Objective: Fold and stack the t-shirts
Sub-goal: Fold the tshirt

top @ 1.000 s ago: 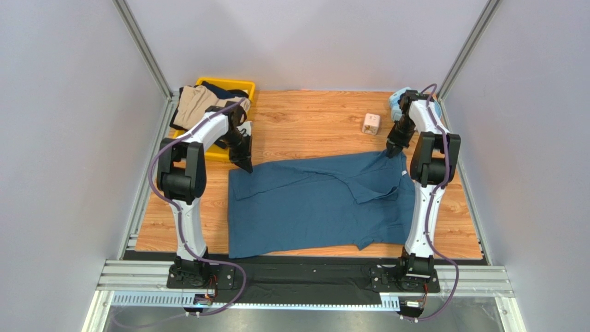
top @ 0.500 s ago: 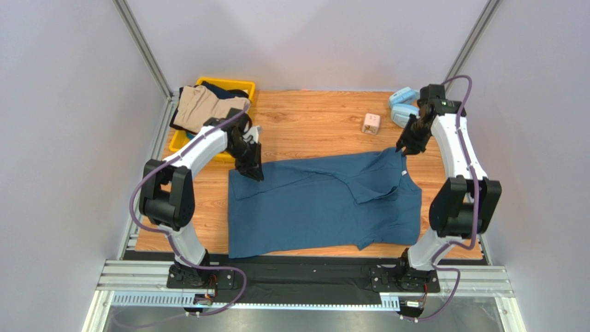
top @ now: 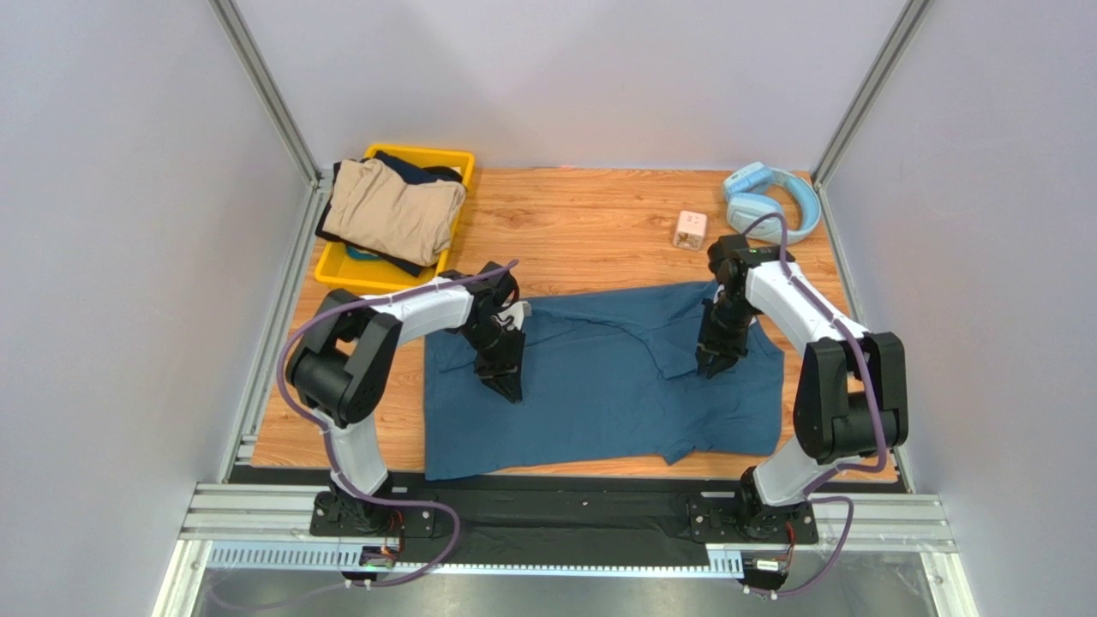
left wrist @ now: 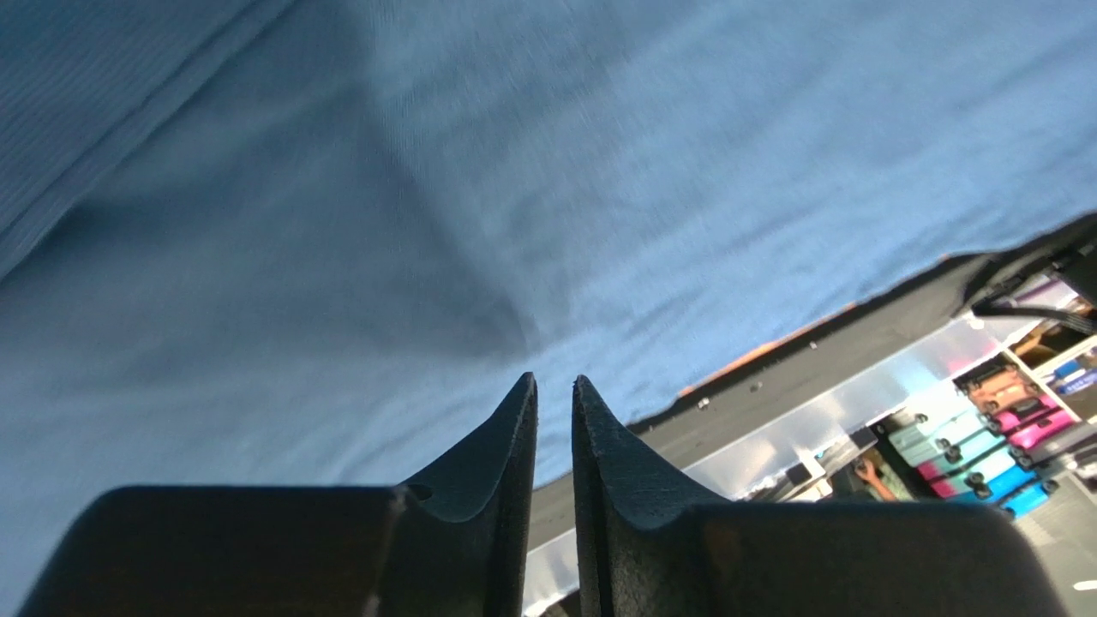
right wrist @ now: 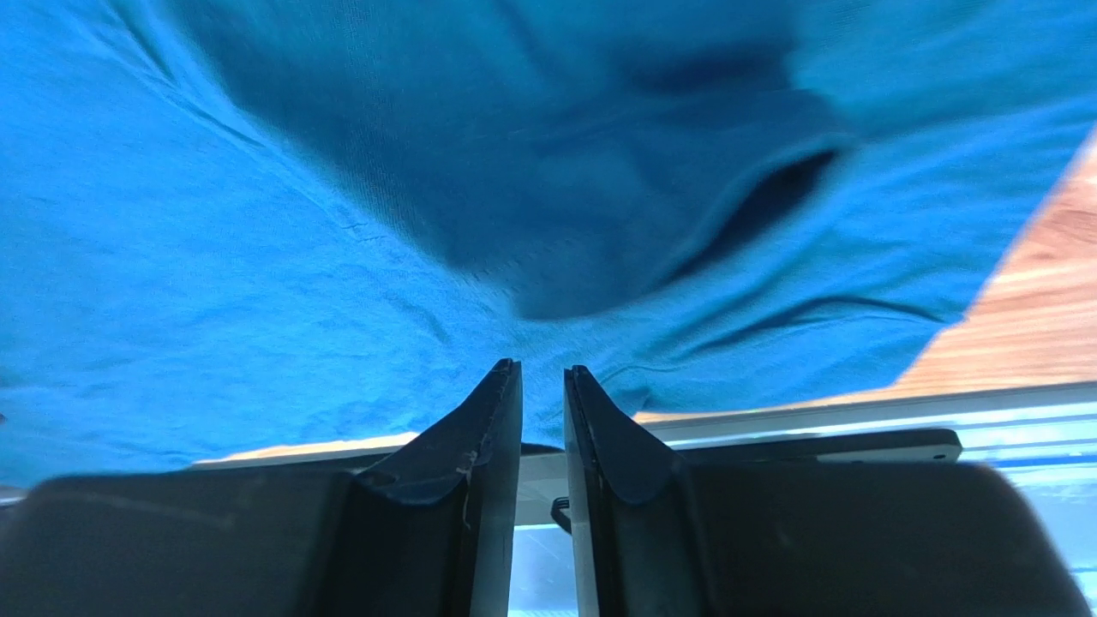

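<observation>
Left wrist: left tool [left wrist: 554, 382] narrowly apart, empty, low over the blue shirt [left wrist: 386, 193].
Right wrist: right tool [right wrist: 541, 369] likewise apart, empty.
Shirts: blue shirt spread mid-tabletop [top: 592, 219]; tan shirt [top: 393, 212] heaped at ten o'clock.
Risk: narrow jaws may skid or pinch one layer, bunching the cloth and skewing the fold.

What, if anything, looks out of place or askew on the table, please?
The blue t-shirt is not flat: a flap on its right half is folded over. The tan garment drapes over the yellow bin rim. Headphones sit at the far right corner.
</observation>
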Robot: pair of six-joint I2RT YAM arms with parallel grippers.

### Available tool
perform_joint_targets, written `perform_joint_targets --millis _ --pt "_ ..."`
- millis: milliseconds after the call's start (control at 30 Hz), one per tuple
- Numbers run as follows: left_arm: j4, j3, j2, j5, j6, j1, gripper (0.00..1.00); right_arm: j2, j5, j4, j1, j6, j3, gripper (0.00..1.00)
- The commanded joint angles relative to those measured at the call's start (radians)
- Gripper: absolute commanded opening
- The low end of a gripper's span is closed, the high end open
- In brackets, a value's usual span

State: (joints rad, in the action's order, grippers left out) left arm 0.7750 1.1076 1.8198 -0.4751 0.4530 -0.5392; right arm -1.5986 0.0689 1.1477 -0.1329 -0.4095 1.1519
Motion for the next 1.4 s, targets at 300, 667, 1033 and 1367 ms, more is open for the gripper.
perform_joint_targets --millis 300,667,1033,1367 --pt "-0.037 0.147 0.160 -0.005 0.072 -0.021 0.00 -0.325 0.012 -0.160 -0.089 -0.038 0.003 0.04" --pt "0.115 0.383 0.268 0.058 0.001 0.041 0.00 -0.566 -0.011 -0.062 -0.088 -0.040 0.405 0.03" --pt "0.322 0.583 0.345 0.072 -0.183 0.191 0.09 -0.666 -0.044 0.047 -0.033 -0.028 0.670 0.05" --pt "0.290 0.430 0.253 -0.023 -0.269 0.189 0.14 -0.604 -0.047 0.076 0.024 0.043 0.764 0.20"
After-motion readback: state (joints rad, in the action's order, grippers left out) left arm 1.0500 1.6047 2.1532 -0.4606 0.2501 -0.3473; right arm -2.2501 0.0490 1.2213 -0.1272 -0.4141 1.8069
